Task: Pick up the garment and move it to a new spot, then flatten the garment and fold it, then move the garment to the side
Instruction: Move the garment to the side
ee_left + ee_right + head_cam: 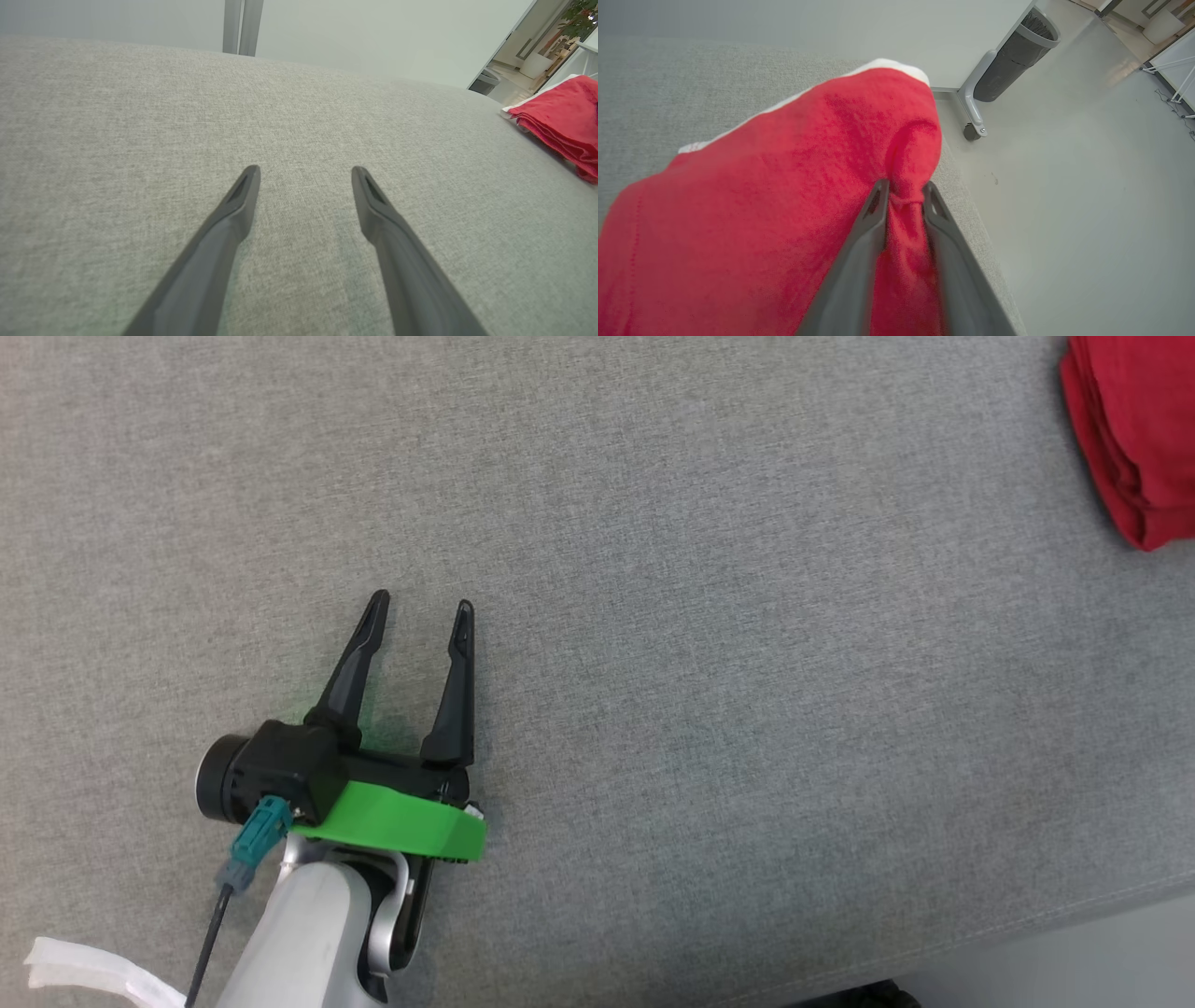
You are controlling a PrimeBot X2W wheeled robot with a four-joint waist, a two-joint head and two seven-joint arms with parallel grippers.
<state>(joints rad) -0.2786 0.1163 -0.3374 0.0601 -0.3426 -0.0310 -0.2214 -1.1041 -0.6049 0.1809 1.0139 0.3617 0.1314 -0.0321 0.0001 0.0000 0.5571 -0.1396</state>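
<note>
Pinching the red garment (738,224) (folded, by the upholstery (654,93) edge): right jaws.

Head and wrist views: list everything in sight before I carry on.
red folded fabric garment: one, red with a white edge, at the surface's far right edge
grey woven fabric surface: one, grey, under the garment
dark mesh waste bin: one, dark grey, on the pale floor
white strip: one, white, head view's lower left
left gripper: one, dark, jaws open over bare surface
right gripper: one, dark, jaws pinching a garment fold
</note>
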